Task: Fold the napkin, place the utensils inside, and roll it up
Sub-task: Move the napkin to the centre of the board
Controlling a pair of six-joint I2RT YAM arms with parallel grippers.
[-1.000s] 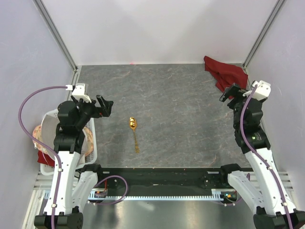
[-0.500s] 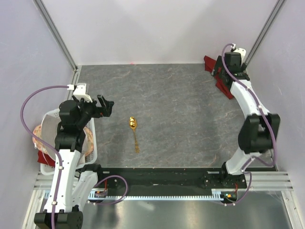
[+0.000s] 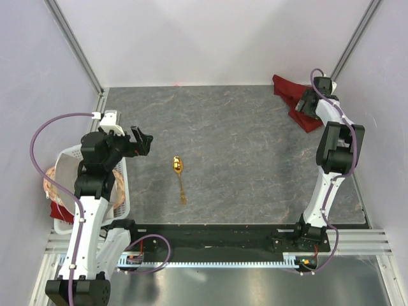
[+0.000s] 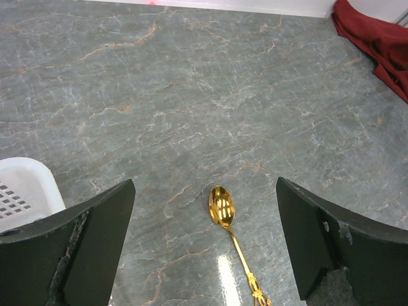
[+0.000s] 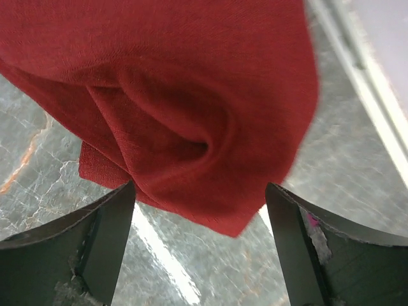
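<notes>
Two grippers, both spread wide, nothing pinched in either.

Starting with the right gripper (image 5: 199,186): moving over the far right corner of the table (image 3: 242,146), jaws splayed either side of a bunched fold of the maroon napkin (image 5: 191,95). Looks right on top of the cloth, maybe brushing it, but can't tell about actual contact. Not clamped, anyway. Napkin itself: a crumpled heap shoved into that far right corner, not flat, not folded, so step one barely begun by the look of it.

Left gripper (image 4: 204,185): hanging open over the left side of the table, just beside the white basket (image 3: 123,185). Gold spoon (image 4: 236,245) a little ahead and below, on bare table left of centre, bowl toward the far side, handle toward the near edge, long axis near-to-far with a slight lean right. Well apart from the napkin, most of the table between.

Key bit for the next move: napkin straight under the right jaws and far from the left arm, so probably a right-arm job to grab and drag it toward the middle. Spoon clearly nearer the left arm.

View differences: right wrist cam gives the creases and a loose corner pointing down between the fingers, zero sense of location. Top cam gives the corner spot, jaws too small to read there. Left wrist cam catches slots or glints in the spoon bowl, lost from above.
</notes>
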